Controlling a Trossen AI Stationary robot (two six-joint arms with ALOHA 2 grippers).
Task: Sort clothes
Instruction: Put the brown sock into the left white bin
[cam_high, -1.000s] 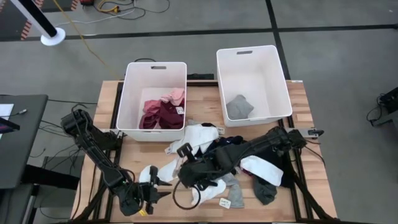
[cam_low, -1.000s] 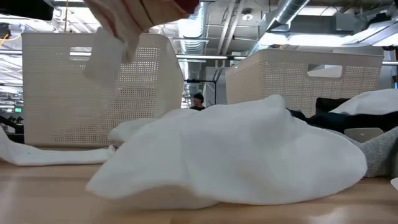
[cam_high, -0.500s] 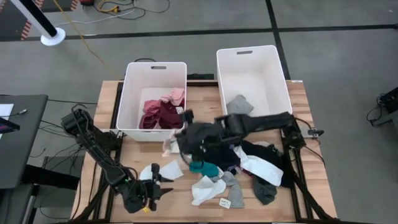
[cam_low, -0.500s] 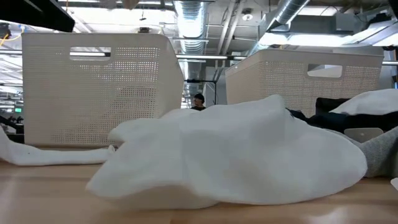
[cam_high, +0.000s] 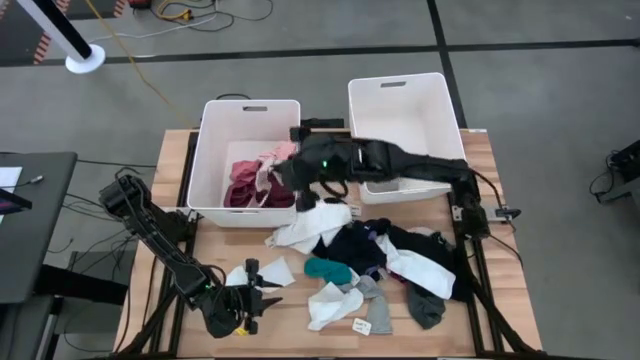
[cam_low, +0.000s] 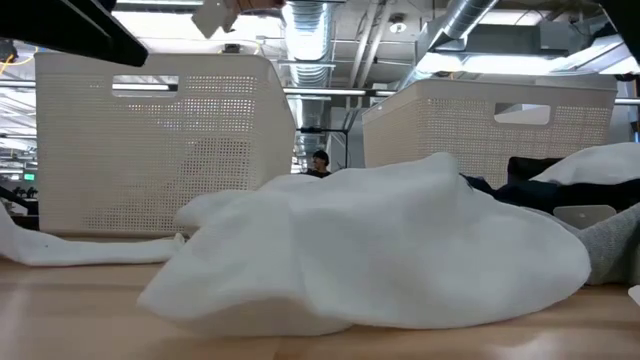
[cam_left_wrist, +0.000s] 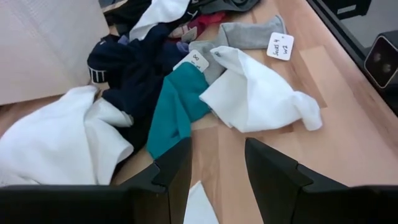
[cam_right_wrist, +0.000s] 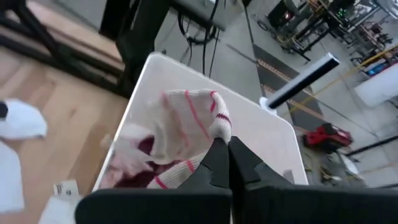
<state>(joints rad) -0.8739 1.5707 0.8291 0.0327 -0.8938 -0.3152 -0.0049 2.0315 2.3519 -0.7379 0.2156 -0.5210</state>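
1. The right gripper (cam_right_wrist: 227, 152) is reaching over the near right corner of the left bin (cam_high: 212, 160), clenched on a white garment with red stripes (cam_right_wrist: 186, 121).
2. That striped garment is hanging down from the closed fingers into the bin, its long axis running roughly vertical, above the maroon and pink clothes (cam_high: 250, 182) already lying inside.
3. In the low view a small paper tag (cam_low: 214, 15) is dangling high above the left bin's wall.
4. The right bin (cam_high: 440, 140) is standing beside the left one at the far side of the desk (cam_high: 500, 300); what lies in it is hidden by the right arm.
5. The unsorted pile (cam_high: 370, 255) is spreading across the desk's middle: a navy piece (cam_left_wrist: 134, 68), a teal piece (cam_left_wrist: 174, 112) lying with its long axis running from left to right, a white piece (cam_left_wrist: 255, 93) and a grey tagged sock (cam_left_wrist: 249, 34).
6. The left gripper (cam_high: 258, 298) is waiting low over the near left part of the desk, its fingers parted and holding nothing, pointing towards the pile, with a small white garment (cam_high: 272, 271) just beside it.
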